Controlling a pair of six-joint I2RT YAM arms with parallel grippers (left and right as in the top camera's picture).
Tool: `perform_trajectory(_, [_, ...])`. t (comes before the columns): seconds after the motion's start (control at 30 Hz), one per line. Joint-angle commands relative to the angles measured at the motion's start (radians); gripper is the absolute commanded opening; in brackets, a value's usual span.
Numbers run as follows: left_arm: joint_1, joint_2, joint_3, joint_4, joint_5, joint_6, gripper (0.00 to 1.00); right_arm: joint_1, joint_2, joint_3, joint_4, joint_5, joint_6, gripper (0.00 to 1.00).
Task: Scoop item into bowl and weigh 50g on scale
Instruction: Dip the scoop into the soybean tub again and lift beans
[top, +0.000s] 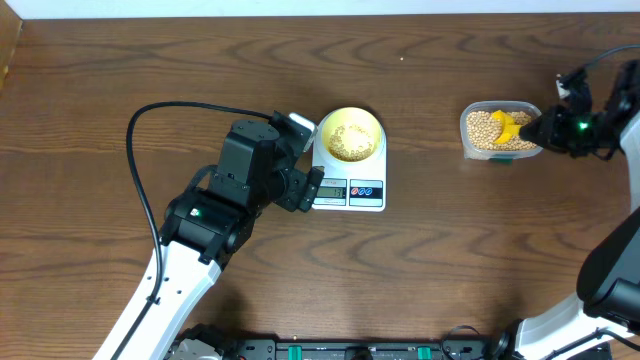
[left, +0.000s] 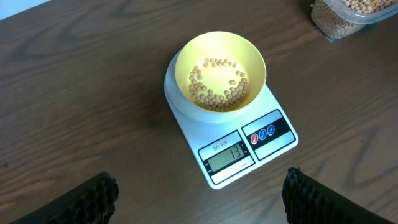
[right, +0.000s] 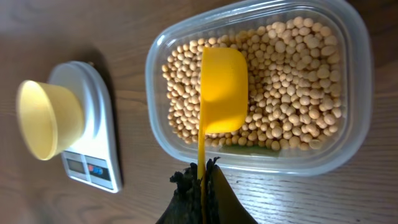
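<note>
On a wooden table (top: 100, 80), the left gripper (left: 202, 199) is held just short of the scale's left edge, its fingers spread wide and empty. The right gripper (right: 200, 180), well apart to the right, is pinched on the scoop's handle. The tub (right: 357, 74) is seen nearly full. The scale (left: 249, 149) carries the bowl (left: 217, 46) squarely on its platform, and the display (left: 229, 155) appears to read 13, well short of target. The scoop (right: 222, 87) is laid over the tub's contents, with nothing seen on its yellow face. Beans (left: 217, 93) are ringed thinly across the bowl's bottom, and many more (right: 292, 81) are left in the tub.

Spillage is judged the main risk: a heaped scoop carried across the open gap could shed beans onto the table. The light bowl could be nudged off centre by the scoop's lip. The target could be overshot if one full load is tipped in at once, and the reading could be skewed if the scale is brushed by the nearby left fingers.
</note>
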Motion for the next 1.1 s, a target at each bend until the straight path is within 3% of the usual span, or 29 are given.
perform_trajectory(0.0, [0.002,0.003,-0.002,0.001,0.010,0.003,0.86,-0.055,0.007,0.013,-0.022,-0.171,-0.015,0.01])
perform_trajectory(0.33, [0.002,0.003,-0.002,0.001,0.010,0.003,0.87,-0.145,0.007,0.013,-0.065,-0.318,-0.016,0.01])
perform_trajectory(0.77, [0.002,0.003,-0.002,0.001,0.010,0.003,0.87,-0.143,0.007,0.013,-0.061,-0.562,-0.091,0.01])
perform_trajectory(1.07, [0.002,0.003,-0.002,0.001,0.010,0.003,0.87,-0.090,0.007,0.013,-0.039,-0.621,-0.090,0.01])
